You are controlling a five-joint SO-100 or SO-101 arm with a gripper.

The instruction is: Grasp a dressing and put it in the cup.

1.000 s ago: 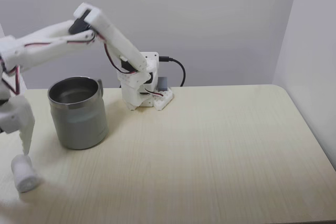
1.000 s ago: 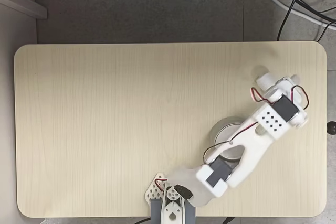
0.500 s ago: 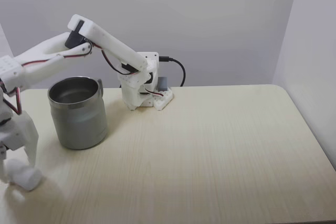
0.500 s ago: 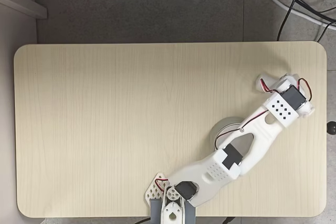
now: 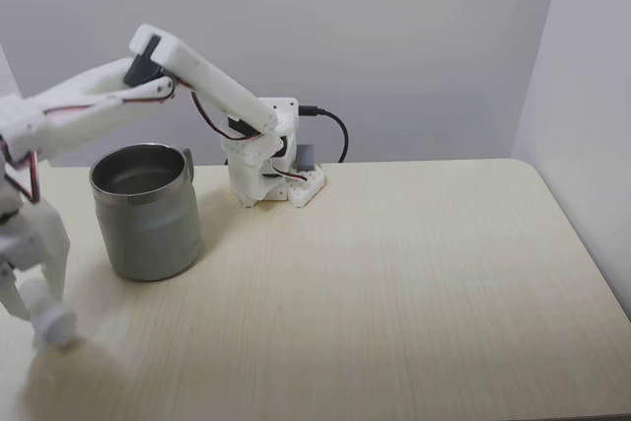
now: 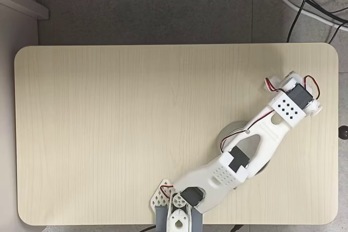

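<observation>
Gripping the dressing (image 5: 51, 320) across its middle, my pincer (image 5: 39, 311) looks clenched on it at the tabletop (image 5: 394, 283) near the cup (image 5: 146, 212); I judge it soft, light, squashable.

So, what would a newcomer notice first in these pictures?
First, the white arm reaching from its base at the table's back edge over to the left of the side fixed view. Its claw stands low there around the small white dressing. The grey-green cup stands just beside it.
</observation>
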